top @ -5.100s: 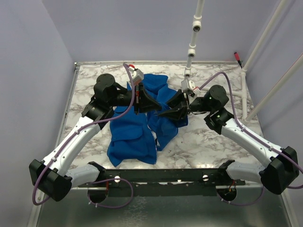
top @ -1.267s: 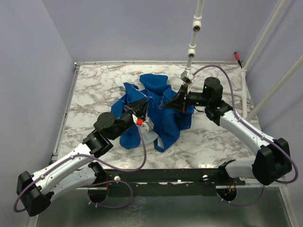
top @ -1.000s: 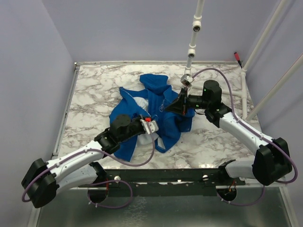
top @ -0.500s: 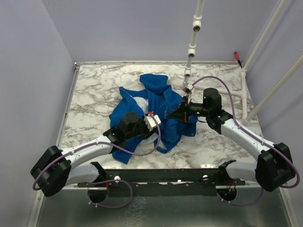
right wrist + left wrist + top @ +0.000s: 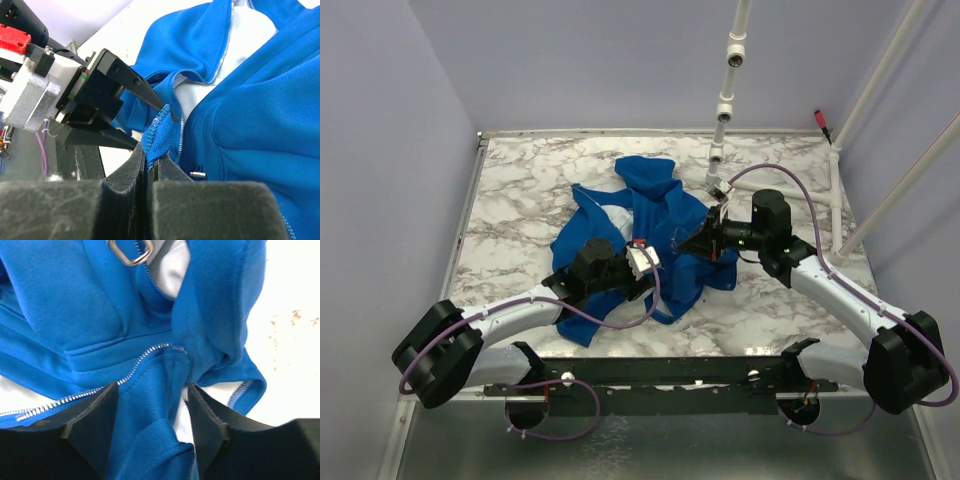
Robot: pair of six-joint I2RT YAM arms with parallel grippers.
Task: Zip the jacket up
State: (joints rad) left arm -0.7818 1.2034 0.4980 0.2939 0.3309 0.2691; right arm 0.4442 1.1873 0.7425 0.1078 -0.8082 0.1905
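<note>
The royal-blue jacket [image 5: 655, 205] lies crumpled on the marble table [image 5: 520, 190], its front apart and pale lining showing. My left gripper [image 5: 652, 280] hovers open over its near part. In the left wrist view the left gripper [image 5: 152, 387] straddles a blue fold, the fingers [image 5: 95, 415] apart, with zipper teeth [image 5: 135, 367] and a metal ring pull [image 5: 131, 251] beyond. My right gripper [image 5: 692, 243] is shut on a corner of the zipper edge [image 5: 159, 127]; in the right wrist view the right gripper [image 5: 150, 157] pinches that corner next to the left gripper's fingers [image 5: 142, 92].
A white pipe stand [image 5: 725, 110] rises behind the jacket, close to the right arm. Slanted white pipes [image 5: 890, 180] run along the right side. A black rail [image 5: 670, 375] crosses the table's near edge between the arm bases.
My left gripper has opened and let go of the fabric, settling low over the jacket's near part. The right gripper, now shut on the edge, has shifted slightly nearer.
</note>
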